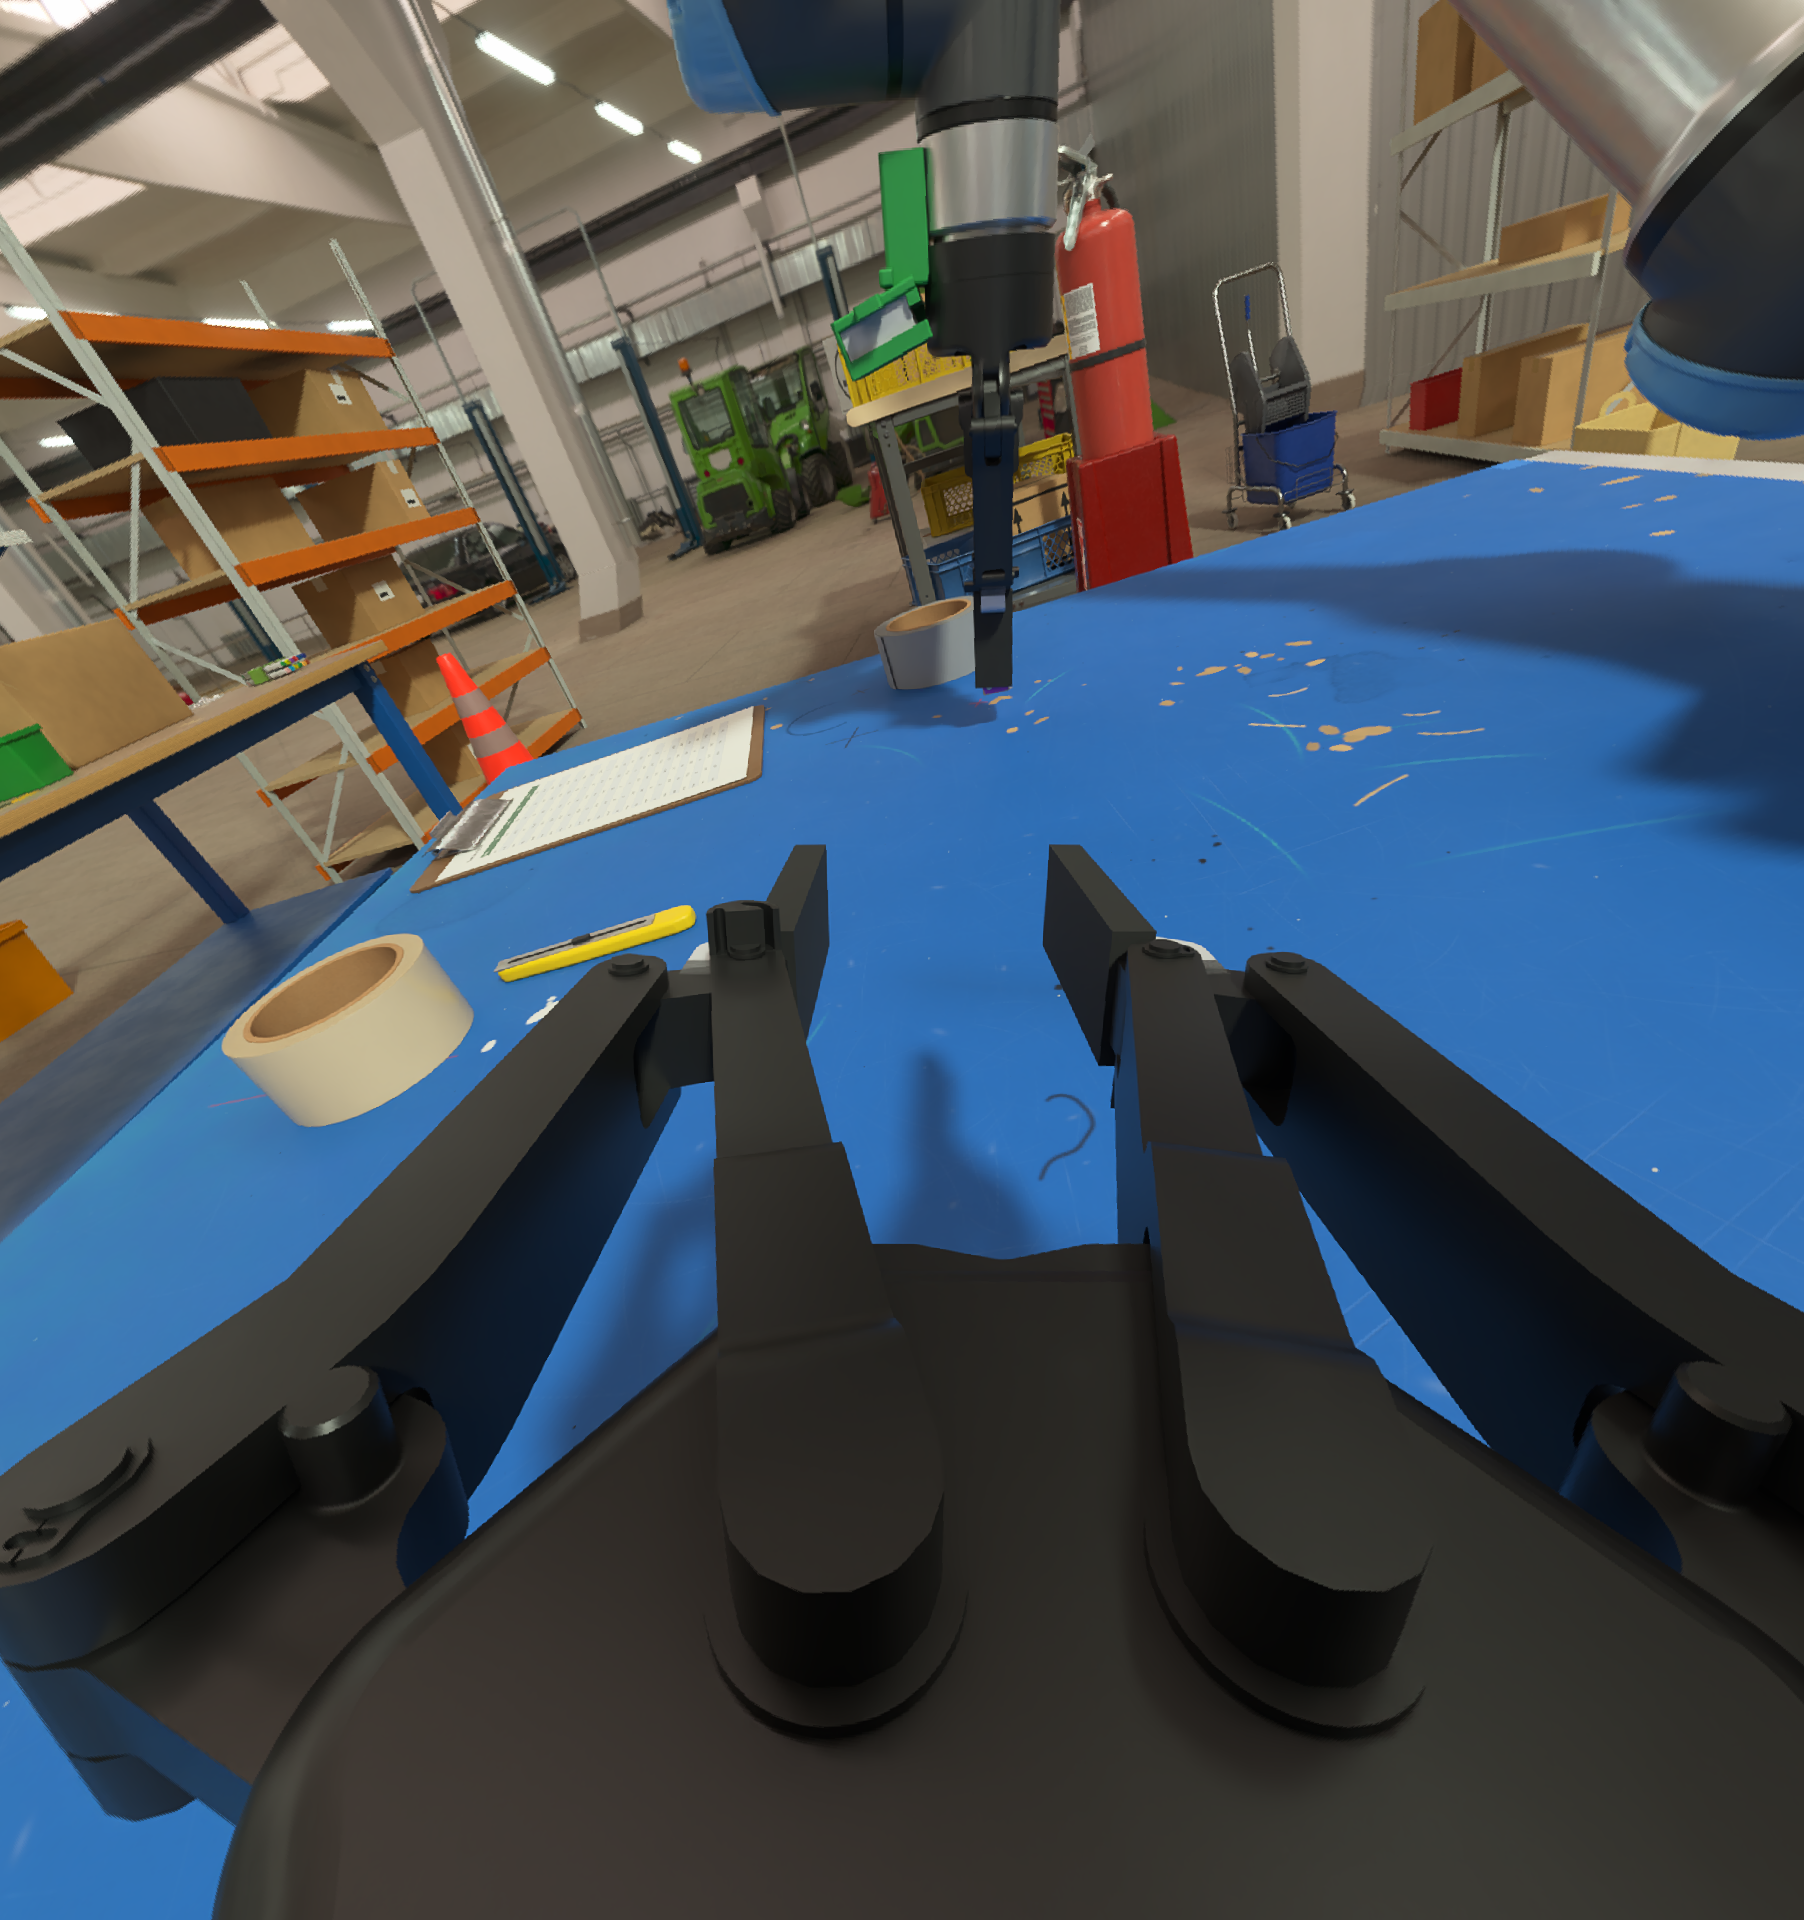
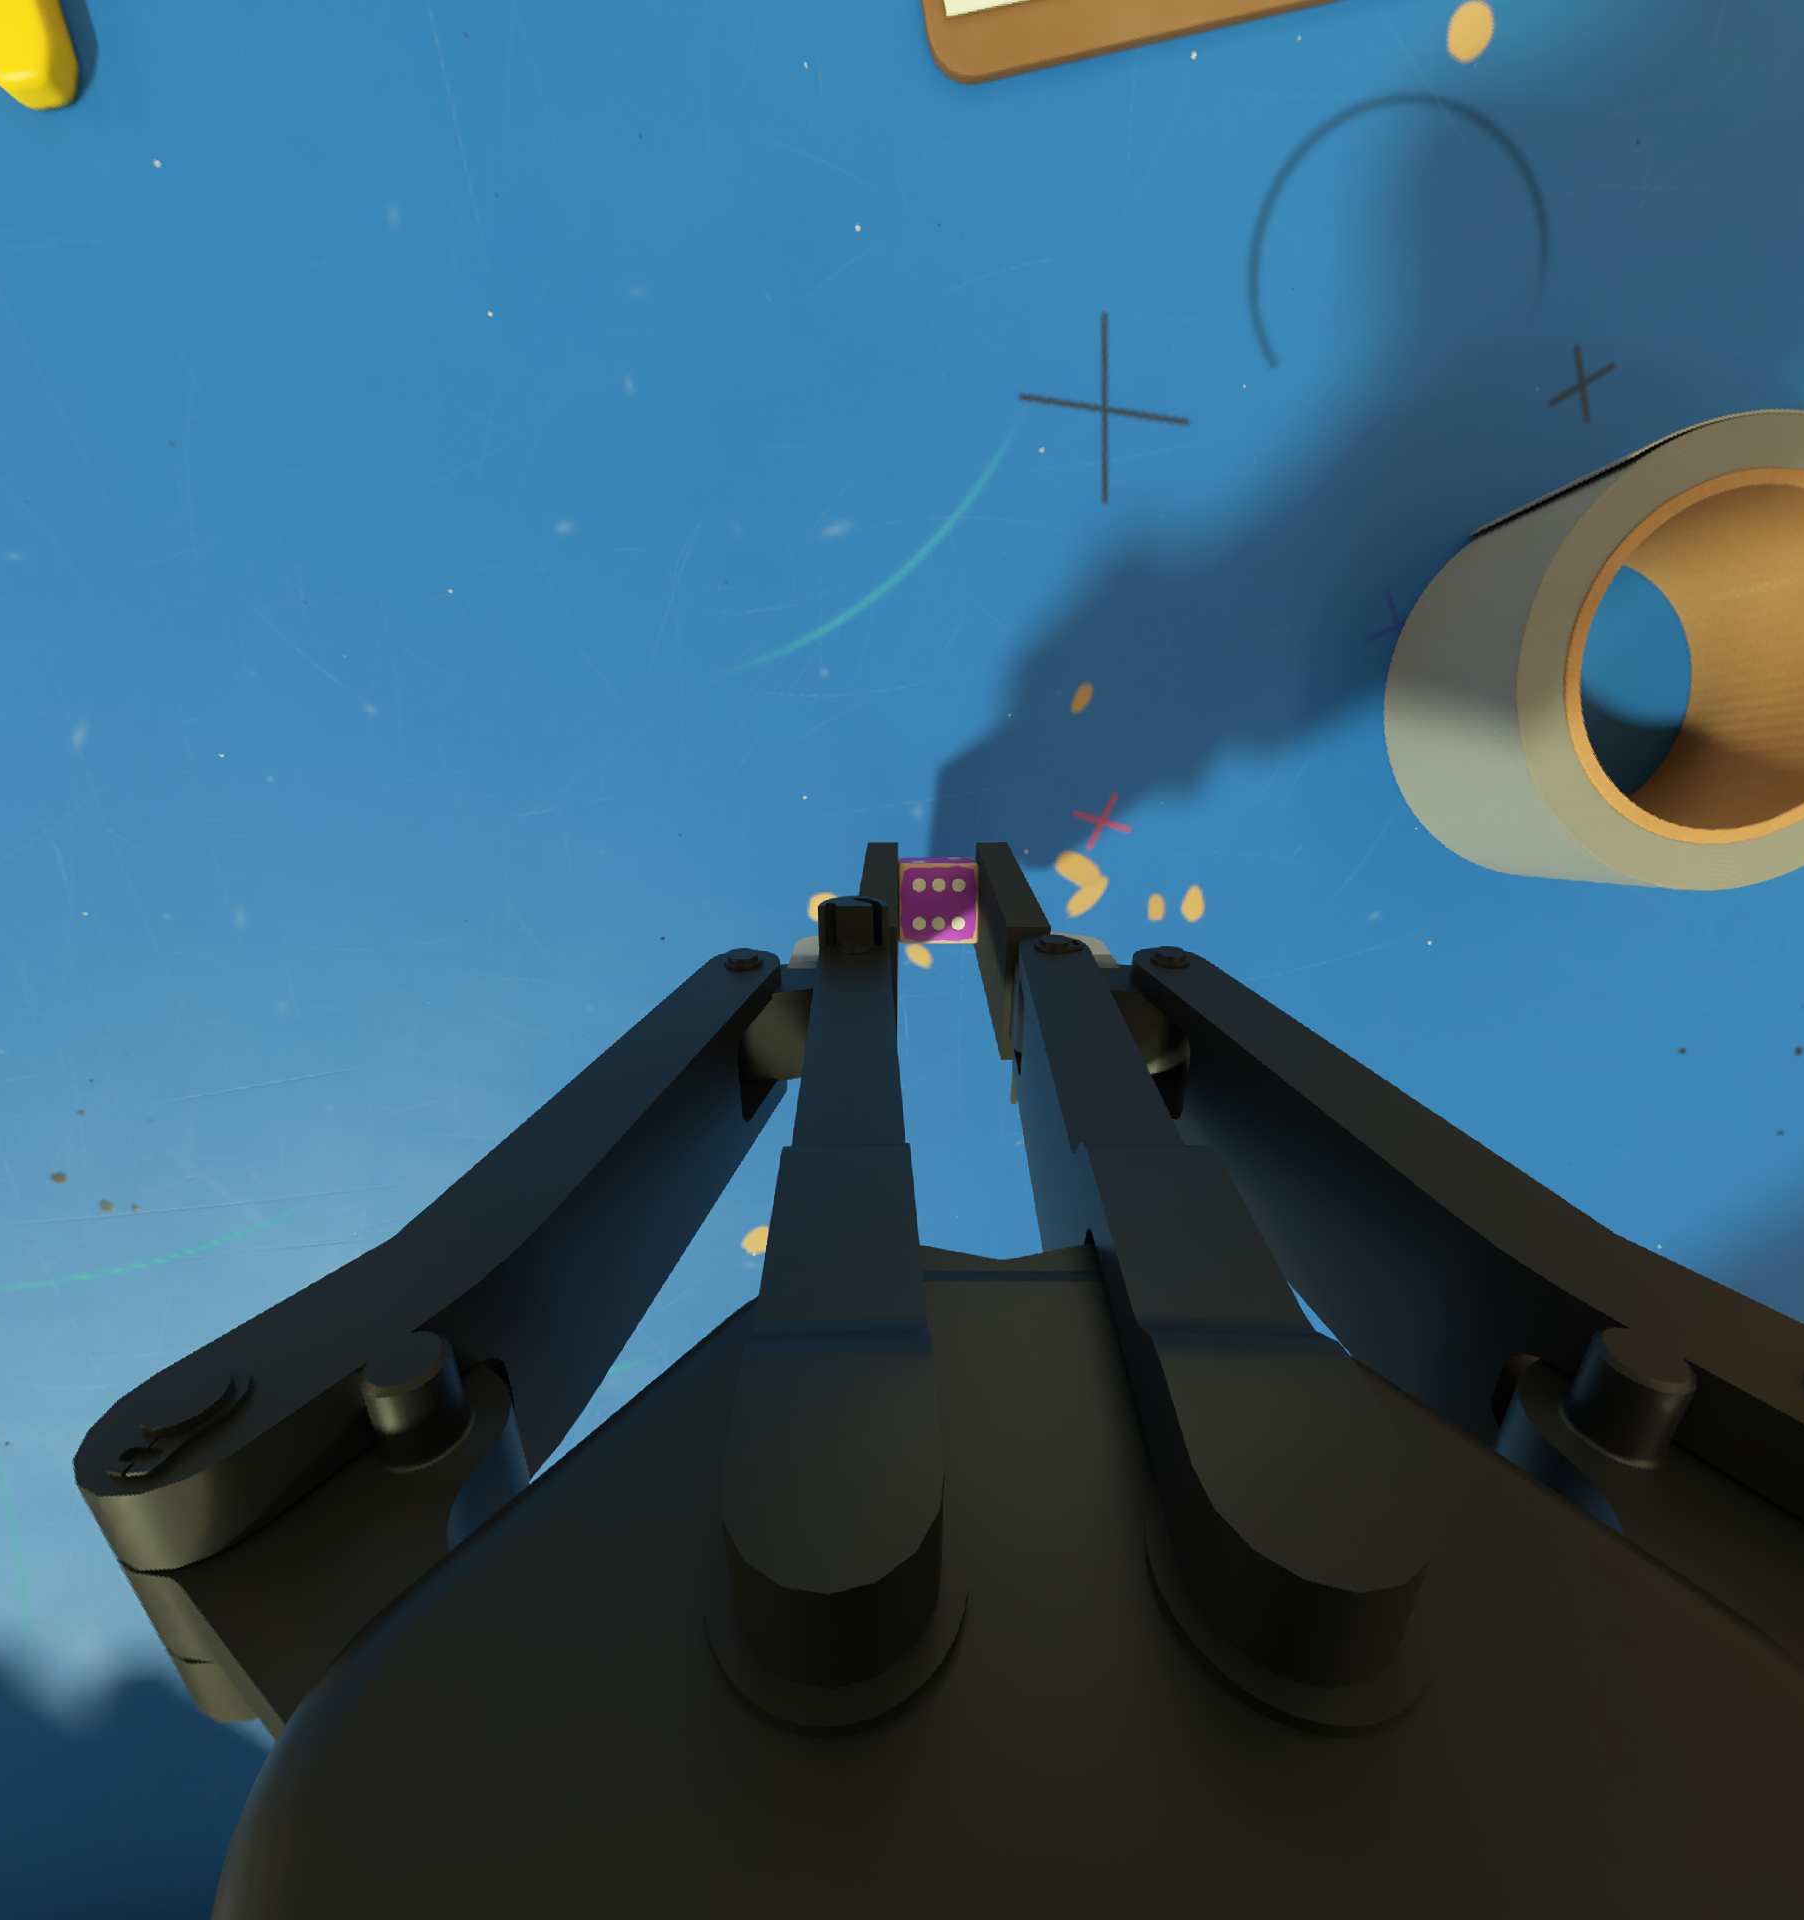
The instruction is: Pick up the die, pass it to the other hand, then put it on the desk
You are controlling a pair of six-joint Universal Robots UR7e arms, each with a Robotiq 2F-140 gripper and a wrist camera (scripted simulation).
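A small purple die (image 2: 937,900) with pale dots sits between the two fingertips of my right gripper (image 2: 937,873), which is shut on it and points down at the blue desk (image 2: 462,623). In the left wrist view the right gripper (image 1: 993,665) stands upright at the far side of the desk (image 1: 1345,935), with a sliver of the purple die (image 1: 994,688) at its tip, at or just above the surface. My left gripper (image 1: 937,883) is open and empty, low over the near part of the desk, well short of the die.
A grey tape roll (image 2: 1646,665) lies right of the die and also shows in the left wrist view (image 1: 924,644). A beige tape roll (image 1: 347,1029), a yellow cutter (image 1: 597,940) and a clipboard (image 1: 607,795) lie along the desk's left side.
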